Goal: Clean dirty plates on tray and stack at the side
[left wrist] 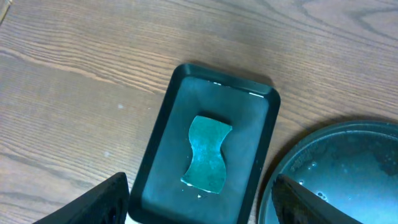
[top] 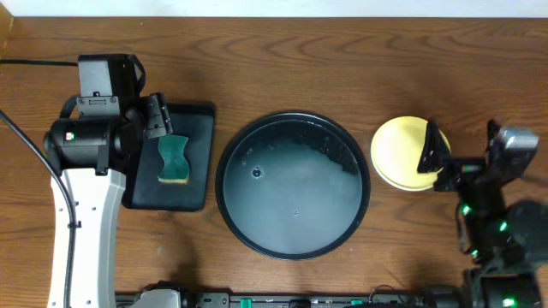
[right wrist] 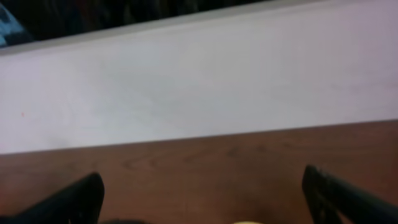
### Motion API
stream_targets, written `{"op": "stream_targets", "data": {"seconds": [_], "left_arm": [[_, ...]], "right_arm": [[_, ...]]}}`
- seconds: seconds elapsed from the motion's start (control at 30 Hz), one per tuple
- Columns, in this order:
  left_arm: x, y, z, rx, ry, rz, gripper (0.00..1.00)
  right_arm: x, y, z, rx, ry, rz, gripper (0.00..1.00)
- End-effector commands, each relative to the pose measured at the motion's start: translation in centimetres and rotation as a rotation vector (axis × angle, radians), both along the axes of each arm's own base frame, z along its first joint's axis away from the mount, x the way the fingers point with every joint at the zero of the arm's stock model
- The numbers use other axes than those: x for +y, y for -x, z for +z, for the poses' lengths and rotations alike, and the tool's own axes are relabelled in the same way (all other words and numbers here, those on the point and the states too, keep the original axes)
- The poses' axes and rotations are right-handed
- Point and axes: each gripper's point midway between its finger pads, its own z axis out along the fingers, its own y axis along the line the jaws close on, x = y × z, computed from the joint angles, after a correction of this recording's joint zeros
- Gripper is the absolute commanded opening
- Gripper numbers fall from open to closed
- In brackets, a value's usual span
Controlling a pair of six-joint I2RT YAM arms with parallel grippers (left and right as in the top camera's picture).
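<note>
The large round black tray (top: 229,208) sits mid-table with soapy water in it and no plate on it; its rim also shows in the left wrist view (left wrist: 292,155). A pale yellow plate (top: 398,150) lies to its right, with a pale rim showing under its front edge. No mint-blue plate shows apart from it. My right gripper (top: 462,141) is open, its left finger over the plate's right edge; in the right wrist view (right wrist: 208,205) the fingers are wide apart and empty. My left gripper (top: 161,120) (left wrist: 202,208) is open and empty above the sponge.
A small rectangular black tray (top: 195,120) (left wrist: 168,124) stands left of the round tray and holds a green sponge (top: 174,160) (left wrist: 207,154). A black cable (top: 26,137) runs along the table's left side. A white wall edges the far side.
</note>
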Motion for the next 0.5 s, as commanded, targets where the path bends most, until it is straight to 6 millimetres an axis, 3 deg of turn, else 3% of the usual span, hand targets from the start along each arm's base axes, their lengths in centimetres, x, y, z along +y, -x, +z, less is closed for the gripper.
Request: {"op": "stream_targets", "data": {"seconds": [0.0, 0.2, 0.47], "left_arm": [[-0.1, 0.2, 0.4, -0.012, 0.003, -0.006, 0.74], [-0.1, 0.2, 0.4, -0.012, 0.003, -0.006, 0.74], [-0.1, 0.2, 0.4, -0.012, 0.003, -0.006, 0.74]], "right_arm": [[-0.5, 0.9, -3.3, -0.041, 0.012, -0.023, 0.99], [-0.6, 2.4, -8.4, -0.103, -0.027, -0.027, 0.99], [-0.6, 2.9, -11.9, -0.11, -0.053, -0.025, 0.99]]}}
